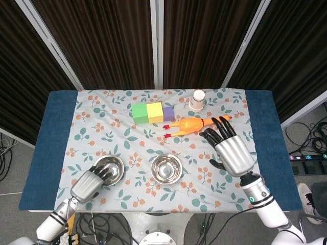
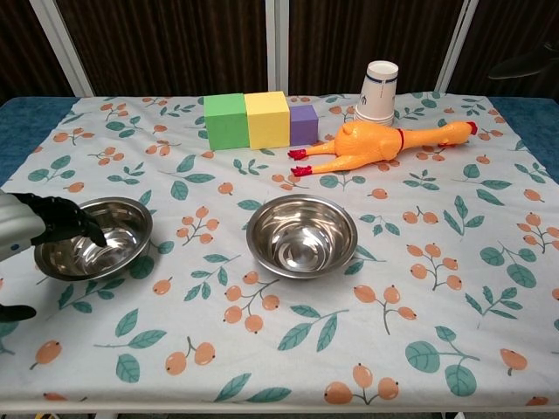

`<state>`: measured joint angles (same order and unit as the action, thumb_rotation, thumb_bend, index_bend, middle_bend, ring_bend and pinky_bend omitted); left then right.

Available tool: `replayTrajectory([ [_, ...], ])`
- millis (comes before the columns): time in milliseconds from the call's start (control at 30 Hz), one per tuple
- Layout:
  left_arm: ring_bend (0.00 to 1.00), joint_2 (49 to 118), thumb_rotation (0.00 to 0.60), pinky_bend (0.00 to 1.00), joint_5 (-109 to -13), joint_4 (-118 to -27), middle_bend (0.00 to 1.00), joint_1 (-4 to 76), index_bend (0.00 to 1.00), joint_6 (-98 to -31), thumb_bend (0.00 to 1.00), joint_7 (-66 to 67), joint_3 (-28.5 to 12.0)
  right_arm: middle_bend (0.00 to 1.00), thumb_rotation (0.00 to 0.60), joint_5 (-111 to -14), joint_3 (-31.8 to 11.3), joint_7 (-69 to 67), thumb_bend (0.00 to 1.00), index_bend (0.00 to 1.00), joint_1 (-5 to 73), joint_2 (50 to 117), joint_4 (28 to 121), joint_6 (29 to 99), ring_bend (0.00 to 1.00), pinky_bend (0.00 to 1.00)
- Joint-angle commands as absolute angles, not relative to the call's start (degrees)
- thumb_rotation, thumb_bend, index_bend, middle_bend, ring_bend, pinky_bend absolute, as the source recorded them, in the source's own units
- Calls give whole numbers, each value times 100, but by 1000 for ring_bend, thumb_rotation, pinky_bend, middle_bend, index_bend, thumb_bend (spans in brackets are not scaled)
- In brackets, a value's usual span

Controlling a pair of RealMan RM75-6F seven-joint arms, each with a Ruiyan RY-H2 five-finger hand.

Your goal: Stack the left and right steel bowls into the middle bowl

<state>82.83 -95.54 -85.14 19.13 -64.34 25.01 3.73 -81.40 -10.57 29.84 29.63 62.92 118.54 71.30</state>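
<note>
Table [image 1: 265, 153], floral cloth over blue, carries everything. Our right hand [image 1: 231, 148] hangs over the cloth at about 3 o'clock from the middle bowl, fingers spread wide, holding nothing. Our left hand [image 1: 91, 182] sits at the left bowl's near rim; in the chest view its dark fingers [image 2: 74, 223] curl down over the rim into the bowl. We cannot tell whether the rim is actually pinched.

Left steel bowl [image 2: 96, 236] at 9 o'clock from the middle bowl [image 2: 301, 235], well apart, both upright on the cloth. We see only these two bowls.

Rubber chicken [image 1: 195, 124], coloured blocks [image 1: 152, 112] and paper cup [image 1: 197, 100] lie around 12 o'clock, far side.

Risks, as we judge them: a shallow grip on slick steel could let the bowl slip or tip on lifting; dragging it could bunch the cloth and nudge the middle bowl.
</note>
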Motion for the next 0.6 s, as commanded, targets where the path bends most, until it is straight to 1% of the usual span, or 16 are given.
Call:
replayTrajectory([
  [33, 233, 8420, 600, 339, -9434, -8369, 344, 1977, 325, -6351, 193, 2631, 315, 260, 600, -8124, -1055, 2916, 0, 240, 2945, 6280, 11804, 7138, 33, 0],
  [167, 254, 8553, 600, 356, -9381, -8241, 366, 2078, 346, -6251, 205, 2734, 283, 260, 600, -8130, -1030, 2861, 0, 240, 2925, 6265, 11744, 7135, 32, 0],
  [367, 320, 8832, 600, 421, -9441, -7916, 414, 2197, 396, -6264, 211, 2790, 270, 259, 600, -8055, -1008, 2873, 0, 241, 2895, 6193, 11755, 7117, 32, 0],
  [600, 436, 9209, 600, 537, -9814, -7339, 543, 2272, 526, -6645, 247, 2704, 331, 262, 600, -8070, -997, 2917, 0, 240, 2834, 6133, 11827, 7202, 32, 0],
])
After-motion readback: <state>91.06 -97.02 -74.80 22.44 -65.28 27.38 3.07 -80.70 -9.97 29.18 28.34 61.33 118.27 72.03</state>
